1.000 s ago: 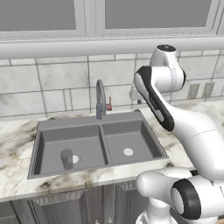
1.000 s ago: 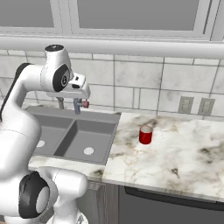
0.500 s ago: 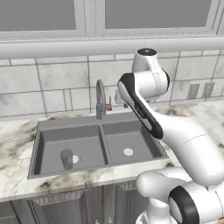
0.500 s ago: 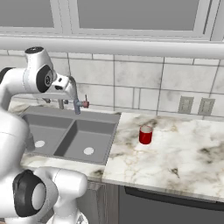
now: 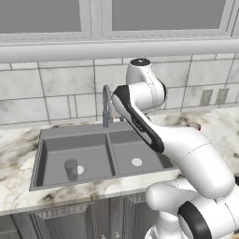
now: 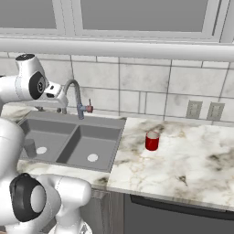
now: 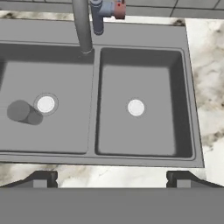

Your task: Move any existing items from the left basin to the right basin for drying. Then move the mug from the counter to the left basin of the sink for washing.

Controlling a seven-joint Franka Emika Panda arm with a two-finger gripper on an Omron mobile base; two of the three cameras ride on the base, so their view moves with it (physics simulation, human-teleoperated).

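The dark-grey cup [image 7: 24, 112] stands in the left basin [image 7: 57, 131] beside its pale drain, also visible as the cup [image 5: 71, 169] and, half hidden by my arm, the cup [image 6: 30, 147]. The right basin [image 7: 140, 78] holds only its drain. The red mug [image 6: 152, 140] stands on the marble counter [image 6: 183, 160] right of the sink; my arm mostly hides the mug [image 5: 193, 126] from the left. My gripper [image 7: 111, 180] hangs high above the sink's front edge, open, with nothing between its fingers, well apart from the cup.
The arched grey faucet [image 7: 82, 26] with its red handle [image 7: 119, 8] rises behind the divider between the basins. A tiled wall with outlets [image 6: 201, 110] backs the counter. A window is overhead.
My arm has swung left from beside the faucet to over the sink. The cup and the mug have not moved.
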